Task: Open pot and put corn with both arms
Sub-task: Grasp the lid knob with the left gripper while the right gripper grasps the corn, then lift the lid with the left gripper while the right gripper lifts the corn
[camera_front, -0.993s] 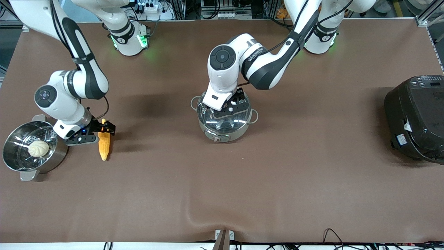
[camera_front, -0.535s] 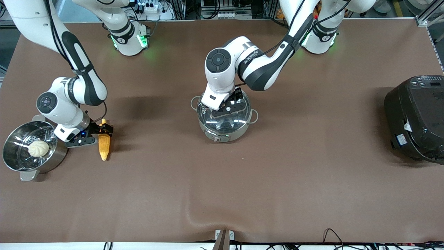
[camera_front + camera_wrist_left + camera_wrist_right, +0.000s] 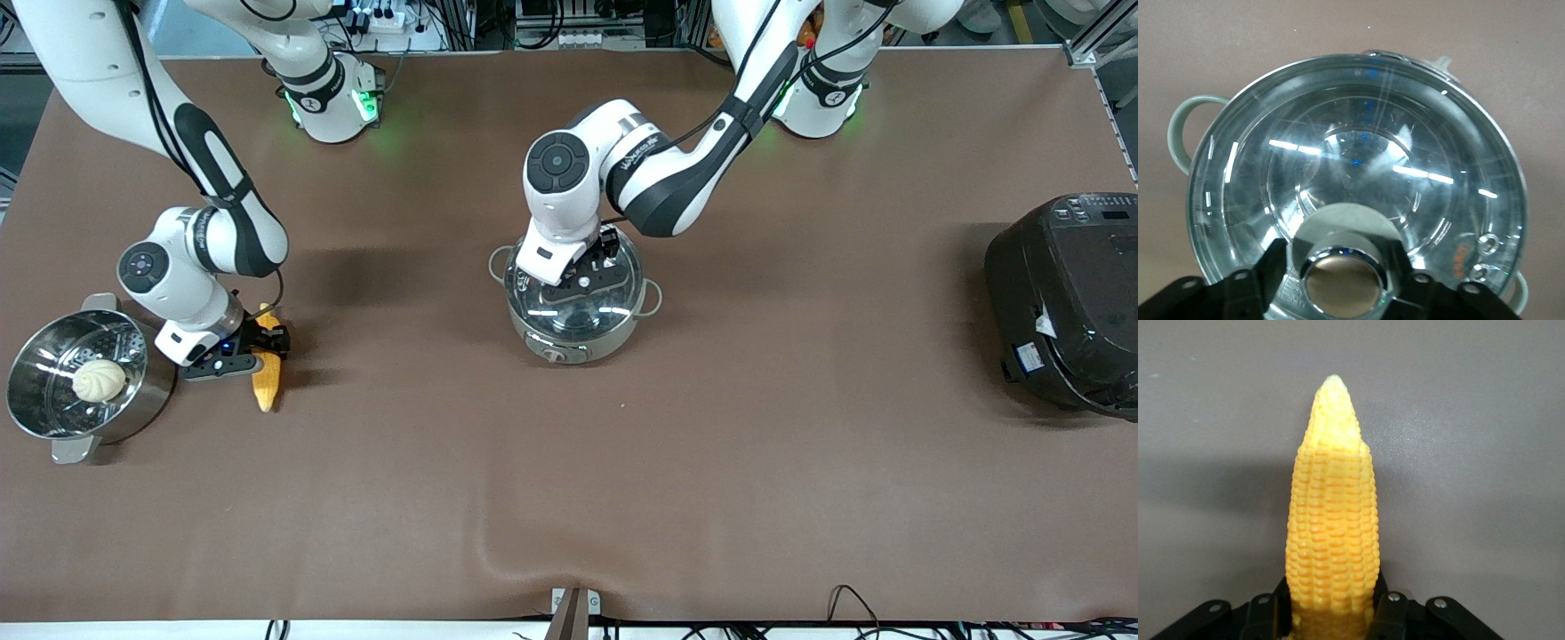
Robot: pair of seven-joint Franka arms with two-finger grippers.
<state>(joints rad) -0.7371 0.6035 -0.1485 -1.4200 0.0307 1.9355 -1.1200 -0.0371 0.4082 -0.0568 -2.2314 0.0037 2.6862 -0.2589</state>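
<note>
The steel pot (image 3: 569,342) stands mid-table with its clear glass lid (image 3: 618,293) on. My left gripper (image 3: 578,277) is low over the lid. In the left wrist view its fingers (image 3: 1275,263) stand open on either side of the chrome lid knob (image 3: 1341,283), with a small gap showing. The yellow corn (image 3: 266,384) lies on the table toward the right arm's end. My right gripper (image 3: 258,342) is down at its thick stem end. In the right wrist view the fingers (image 3: 1390,608) press both sides of the cob (image 3: 1333,513).
A steel steamer pot (image 3: 31,422) holding a white bun (image 3: 99,380) stands beside the corn at the right arm's end. A big black cooker (image 3: 1067,302) sits at the left arm's end. The brown mat has a wrinkle near the front edge (image 3: 498,542).
The right gripper has come down over the corn's stem end and closed in on it. The left gripper has lowered a little onto the lid knob. Pot and corn have not moved.
</note>
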